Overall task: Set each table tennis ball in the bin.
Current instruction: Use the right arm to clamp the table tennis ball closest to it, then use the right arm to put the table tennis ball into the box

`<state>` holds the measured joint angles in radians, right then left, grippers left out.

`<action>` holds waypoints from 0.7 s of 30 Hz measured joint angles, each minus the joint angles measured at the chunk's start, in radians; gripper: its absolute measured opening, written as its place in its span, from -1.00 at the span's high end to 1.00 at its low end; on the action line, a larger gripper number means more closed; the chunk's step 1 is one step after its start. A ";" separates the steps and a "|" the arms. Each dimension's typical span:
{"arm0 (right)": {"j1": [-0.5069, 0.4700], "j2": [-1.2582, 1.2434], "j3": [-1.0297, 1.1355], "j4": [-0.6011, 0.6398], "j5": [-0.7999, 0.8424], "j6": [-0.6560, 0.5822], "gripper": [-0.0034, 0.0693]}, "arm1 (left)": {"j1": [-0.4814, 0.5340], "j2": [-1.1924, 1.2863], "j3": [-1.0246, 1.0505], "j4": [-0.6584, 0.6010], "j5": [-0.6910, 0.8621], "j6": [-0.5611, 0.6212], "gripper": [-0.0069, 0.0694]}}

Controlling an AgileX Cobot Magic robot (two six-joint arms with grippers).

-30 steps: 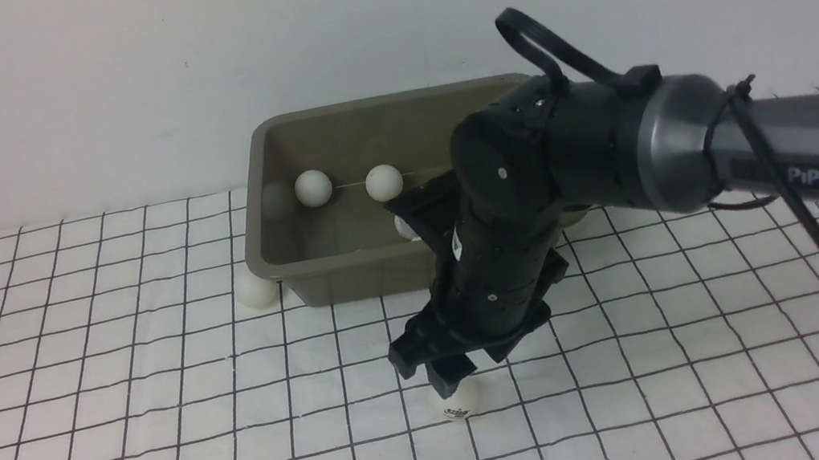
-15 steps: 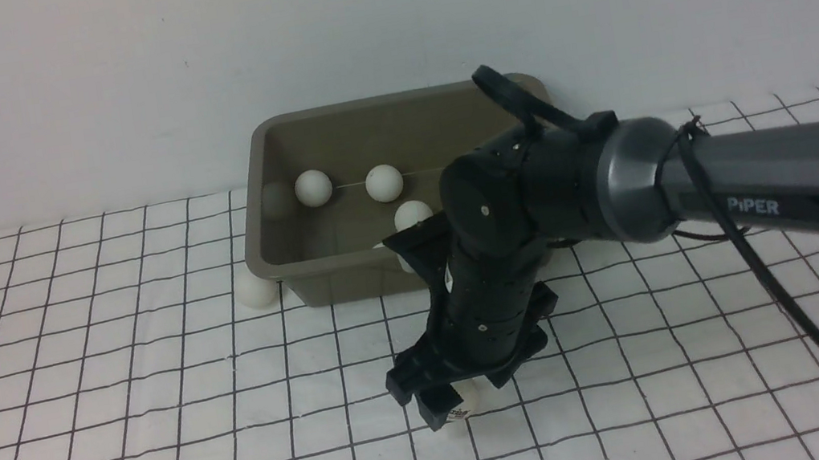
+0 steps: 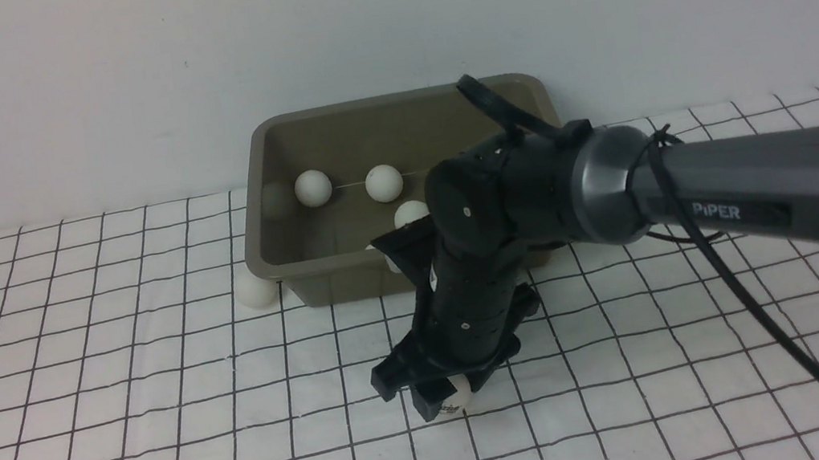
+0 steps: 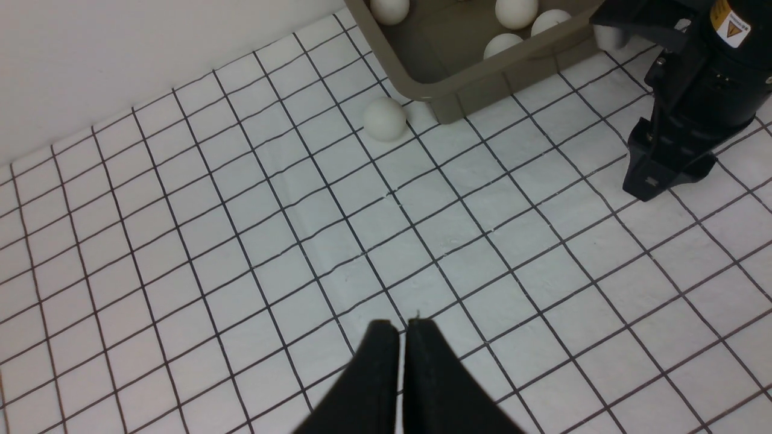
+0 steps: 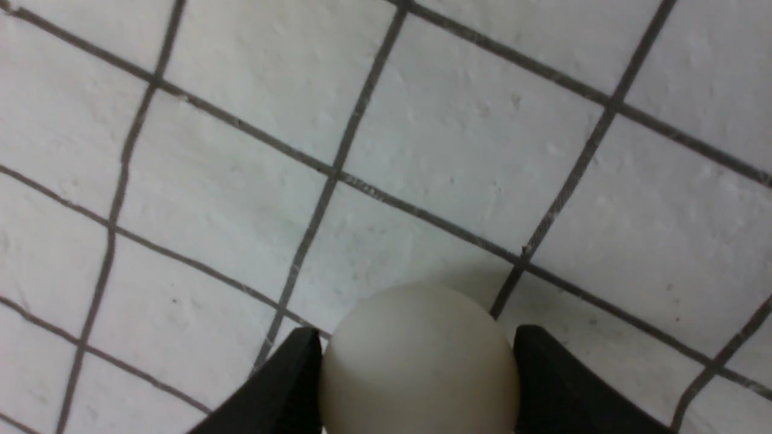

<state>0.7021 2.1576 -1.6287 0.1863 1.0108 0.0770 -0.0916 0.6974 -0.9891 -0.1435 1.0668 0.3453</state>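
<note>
Item: table tennis ball [image 5: 419, 361], on grid mat [image 3: 116, 387], nr side of bin [image 3: 257, 228], not yet lifted.
R gripper [image 3: 441, 397]: jaws pressed to both sides of ball.
L gripper [image 4: 402, 330]: closed, empty, well apart.
Bin is found just beyond ball; R arm nearer.

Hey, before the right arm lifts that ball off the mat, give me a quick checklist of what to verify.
1. Ball centred between the right pincer fingers: ok.
2. Both fingers touching it, no gap seen: ok.
3. Grip firm enough to lift: cannot tell.
4. Bin open on top, with room inside: ok.
5. Left pincer shut and away from the lift path: ok.
6. Every ball binned: not ok, a loose ball lies beside the bin.
</note>
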 joint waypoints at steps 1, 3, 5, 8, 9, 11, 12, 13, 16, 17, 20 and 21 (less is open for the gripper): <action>0.000 0.000 -0.012 0.004 0.010 -0.007 -0.09 | 0.000 0.000 0.000 0.000 0.000 0.000 0.83; 0.000 0.000 -0.064 0.034 0.052 -0.039 -0.09 | 0.000 0.000 0.000 0.000 0.000 0.000 0.83; 0.000 0.000 -0.148 0.084 0.098 -0.077 -0.09 | 0.000 0.000 0.000 0.000 0.000 0.000 0.83; 0.000 0.000 -0.302 0.153 0.165 -0.124 -0.09 | 0.000 0.000 0.000 0.000 0.000 0.000 0.83; 0.000 0.000 -0.344 0.162 0.177 -0.131 -0.09 | 0.000 0.000 0.000 0.000 0.000 0.000 0.83; 0.000 0.000 -0.427 0.166 0.191 -0.141 -0.09 | 0.000 0.000 0.000 0.000 0.000 0.000 0.83; 0.000 0.000 -0.467 0.159 0.193 -0.142 -0.09 | 0.000 0.000 0.000 0.001 0.000 0.000 0.83; 0.000 0.000 -0.503 0.144 0.193 -0.143 -0.09 | 0.000 0.000 0.000 0.001 0.000 0.000 0.83; -0.007 0.000 -0.590 0.048 0.191 -0.131 -0.09 | 0.000 0.000 0.000 0.019 -0.002 0.000 0.83; -0.014 0.000 -0.614 0.006 0.191 -0.118 -0.09 | 0.000 0.002 0.000 0.025 -0.005 0.000 0.83; -0.060 0.009 -0.638 -0.105 0.191 -0.087 -0.09 | 0.000 0.019 0.000 0.046 -0.027 0.000 0.83; -0.076 0.019 -0.639 -0.120 0.191 -0.083 -0.09 | 0.000 0.029 0.000 0.047 -0.030 0.000 0.83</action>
<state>0.6260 2.1762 -2.2680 0.0663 1.2016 -0.0057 -0.0916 0.7269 -0.9891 -0.0967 1.0370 0.3453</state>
